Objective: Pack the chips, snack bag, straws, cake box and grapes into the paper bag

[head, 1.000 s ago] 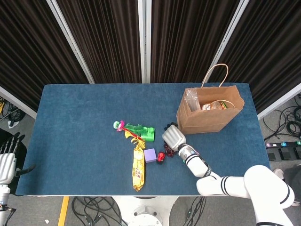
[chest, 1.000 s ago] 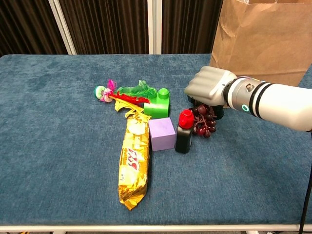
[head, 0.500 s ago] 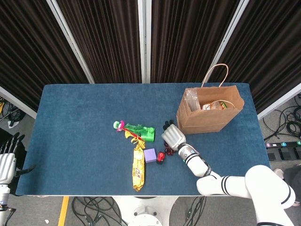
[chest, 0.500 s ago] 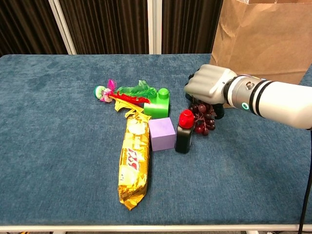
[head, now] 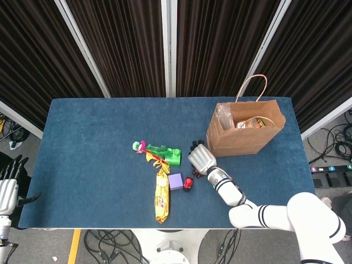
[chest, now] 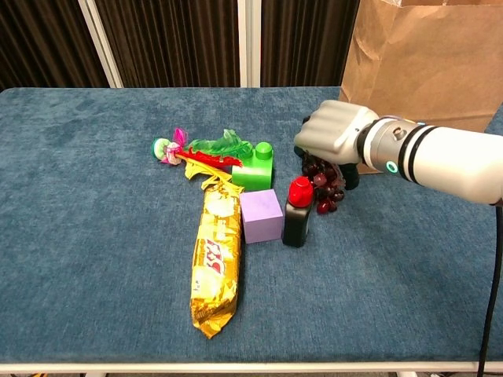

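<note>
My right hand (head: 202,158) (chest: 336,137) is over a bunch of dark red grapes (chest: 323,186), which lies under its partly open fingers on the cloth. The brown paper bag (head: 247,135) (chest: 424,63) stands open right behind it, with some packed items (head: 254,122) showing inside. A long yellow snack bag (head: 161,195) (chest: 214,259) lies left of the hand. The bundle of straws (head: 147,149) (chest: 196,155), pink, green and red, lies beyond the snack bag's top. My left hand (head: 6,188) hangs off the table's left edge, fingers apart, holding nothing.
A green block (chest: 255,166), a purple cube (chest: 262,215) and a small black bottle with a red cap (chest: 297,210) stand close together just left of the grapes. The blue table (head: 93,137) is bordered by dark curtains at the back.
My right hand has lifted slightly and shifted back toward the bag, dragging the grapes slightly along the cloth. The other items and the left hand are where they were.
</note>
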